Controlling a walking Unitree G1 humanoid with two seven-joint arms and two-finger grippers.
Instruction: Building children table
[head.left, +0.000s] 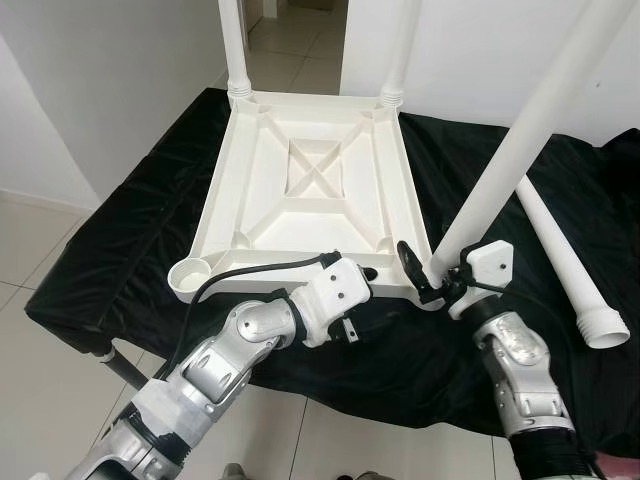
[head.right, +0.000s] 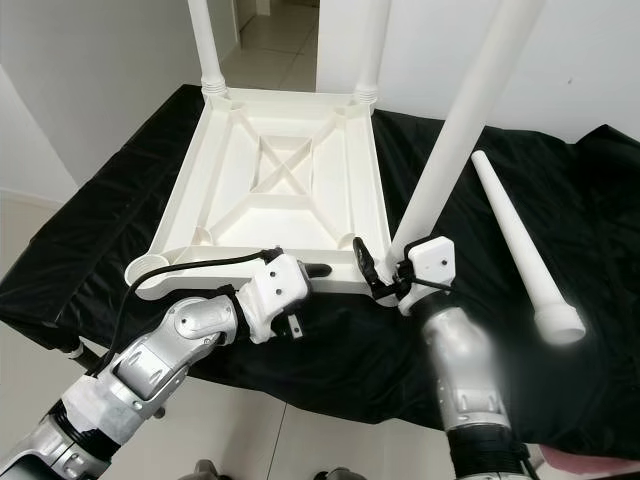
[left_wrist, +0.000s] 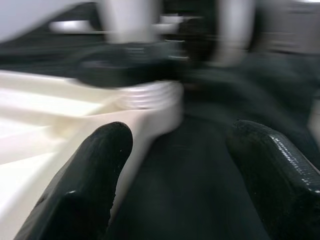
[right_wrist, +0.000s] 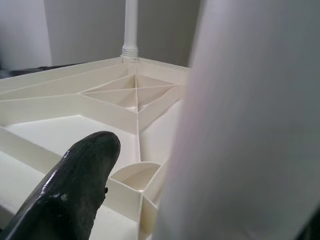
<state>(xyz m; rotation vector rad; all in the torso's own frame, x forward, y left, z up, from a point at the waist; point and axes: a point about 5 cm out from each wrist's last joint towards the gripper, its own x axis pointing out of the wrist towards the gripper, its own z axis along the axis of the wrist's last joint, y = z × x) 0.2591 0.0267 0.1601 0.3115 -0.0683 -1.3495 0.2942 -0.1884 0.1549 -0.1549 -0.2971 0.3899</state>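
- The white tabletop (head.left: 310, 185) is lying upside down on the black cloth (head.left: 130, 215), ribs facing up, and I'm working at its near right corner.
- Two legs are already standing in the far corners, the far-left leg (head.left: 233, 45) and the far-right leg (head.left: 400, 50).
- A third leg (head.left: 520, 130) is rising at a tilt from the near right corner; I judge it is being seated in its socket, not yet upright.
- The near-left socket (head.left: 190, 272) is sitting empty, and the spare leg (head.left: 565, 265) is lying on the cloth well to the right, so I reckon one leg is left after the third.
- My right gripper (head.left: 432, 280) is reaching in low at that corner, fingers open around the base of the third leg, wrist bent toward the tabletop.
- My left gripper (head.left: 362, 272) is stretching across the near edge, forearm slanting up from the lower left; in the left wrist view its fingers (left_wrist: 90, 170) are standing apart, one by the tabletop's rim, gripping nothing.
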